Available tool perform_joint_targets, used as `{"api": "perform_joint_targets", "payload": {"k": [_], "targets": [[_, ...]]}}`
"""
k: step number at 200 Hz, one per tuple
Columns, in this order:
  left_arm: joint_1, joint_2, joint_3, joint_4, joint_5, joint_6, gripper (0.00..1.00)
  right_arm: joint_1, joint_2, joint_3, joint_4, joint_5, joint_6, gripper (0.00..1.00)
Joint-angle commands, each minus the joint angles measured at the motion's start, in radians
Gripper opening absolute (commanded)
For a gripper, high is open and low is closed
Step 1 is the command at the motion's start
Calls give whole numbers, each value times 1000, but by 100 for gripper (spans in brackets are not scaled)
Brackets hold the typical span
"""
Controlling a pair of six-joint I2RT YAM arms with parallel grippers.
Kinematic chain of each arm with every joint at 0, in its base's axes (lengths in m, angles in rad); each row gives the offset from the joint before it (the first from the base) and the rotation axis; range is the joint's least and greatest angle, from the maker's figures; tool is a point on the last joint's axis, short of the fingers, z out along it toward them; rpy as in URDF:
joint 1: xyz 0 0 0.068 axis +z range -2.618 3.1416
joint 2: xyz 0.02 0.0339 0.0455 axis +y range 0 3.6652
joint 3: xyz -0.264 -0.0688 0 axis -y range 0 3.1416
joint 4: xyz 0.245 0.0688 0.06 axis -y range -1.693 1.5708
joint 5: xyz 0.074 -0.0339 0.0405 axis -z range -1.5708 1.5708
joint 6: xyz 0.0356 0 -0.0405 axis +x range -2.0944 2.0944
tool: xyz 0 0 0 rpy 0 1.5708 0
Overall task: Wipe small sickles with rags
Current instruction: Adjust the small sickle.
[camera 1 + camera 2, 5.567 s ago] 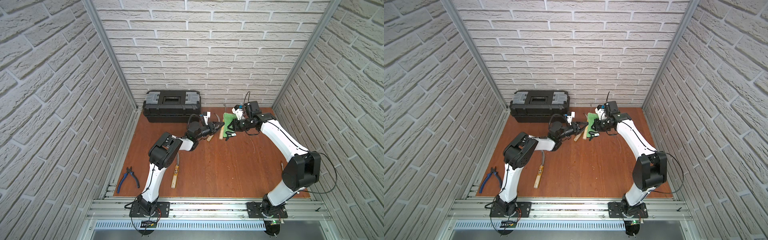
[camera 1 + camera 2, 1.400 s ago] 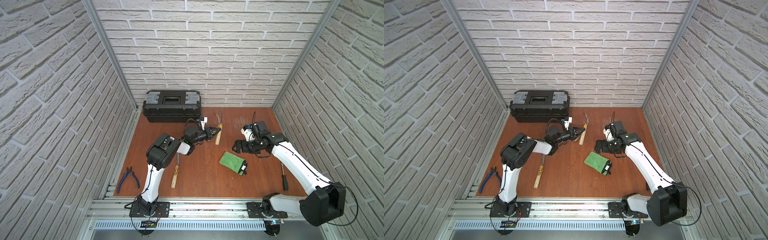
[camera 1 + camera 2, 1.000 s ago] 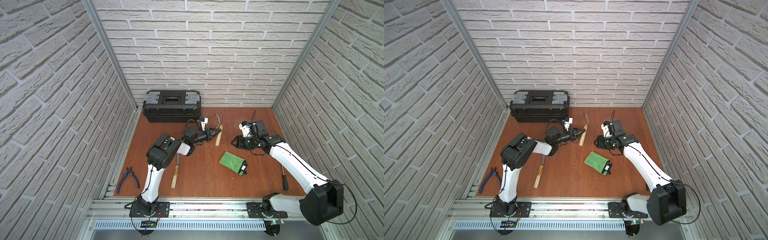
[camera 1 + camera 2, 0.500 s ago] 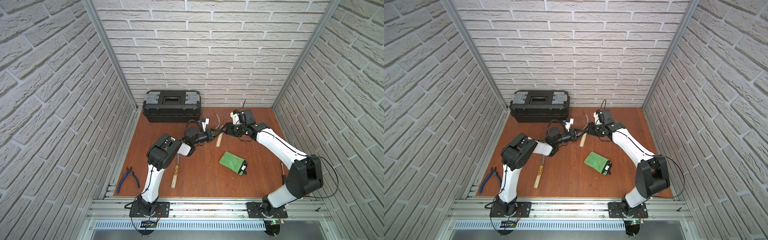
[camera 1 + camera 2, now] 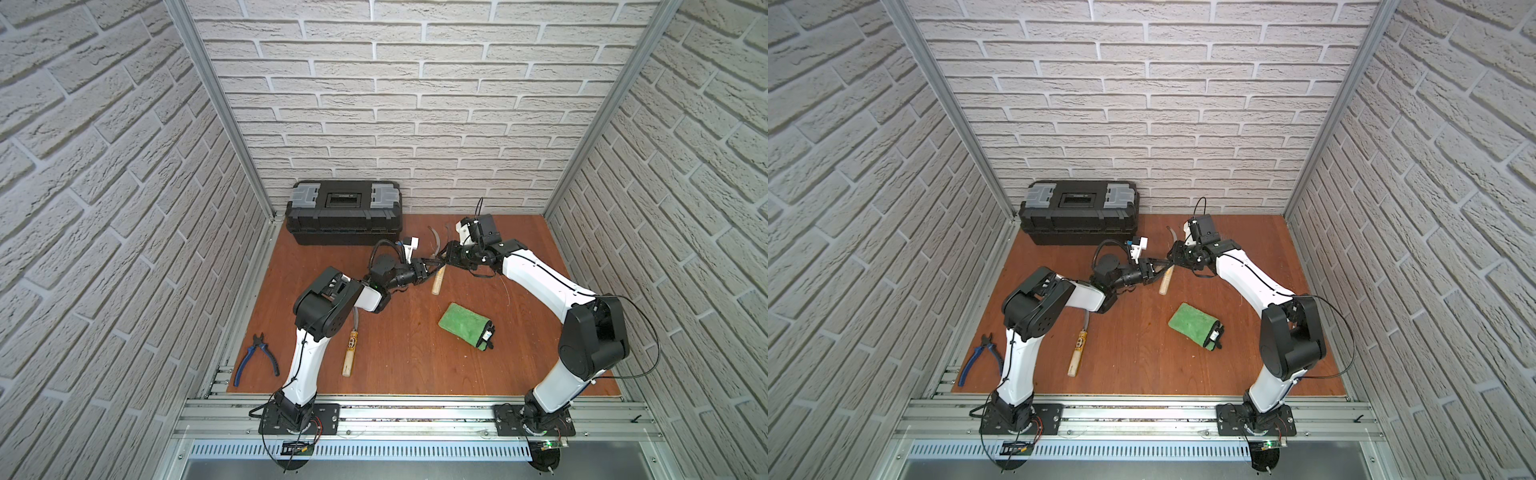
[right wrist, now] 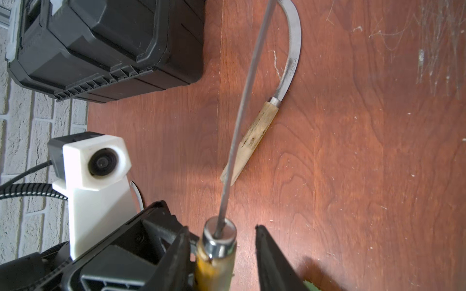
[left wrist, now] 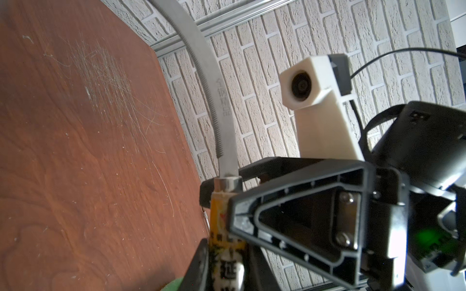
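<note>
Right wrist view shows the right arm's jaws apart, straddling the metal collar of the held sickle [image 6: 219, 252]. One finger [image 6: 271, 262] stands off the handle with bare worktop [image 6: 353, 176] showing between. The other side is crowded with black parts, so contact there cannot be told.

Left wrist view shows the left arm's jaws clamped on that sickle's labelled wooden handle, its toothed blade [image 7: 216, 100] rising clear of the worktop. The tool hangs between both arms, near the black toolbox [image 5: 344, 216], which looks like a hand-over or re-grip rather than wiping.

A second sickle [image 6: 257, 133] lies flat on the worktop close to the toolbox. A third sickle [image 5: 350, 353] lies well apart from the toolbox, toward the front rail, with its blade partly under the left arm.

In both top views the green rag [image 5: 466, 327] lies on the worktop well in front of the toolbox, touched by neither arm.

No blade shows whether it has been wiped. As things lie, the rag has to be taken up and drawn along each blade.
</note>
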Motion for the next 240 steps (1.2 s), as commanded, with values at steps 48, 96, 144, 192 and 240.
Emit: {"api": "perform_joint_targets", "payload": {"k": [48, 96, 144, 192, 240], "targets": [[-8, -17, -6, 106, 12, 29, 15, 17, -11, 10, 58, -14, 44, 3], [-31, -37, -8, 100, 1, 68, 39, 24, -88, -66, 119, 72, 142, 3], [-71, -26, -12, 107, -16, 81, 42, 40, -116, -84, 148, 149, 208, 3], [-85, -20, -9, 109, -28, 78, 40, 56, -115, -75, 147, 199, 217, 3], [-86, -6, 15, 102, -23, 69, 3, 65, -126, -99, 157, 215, 224, 3]]}}
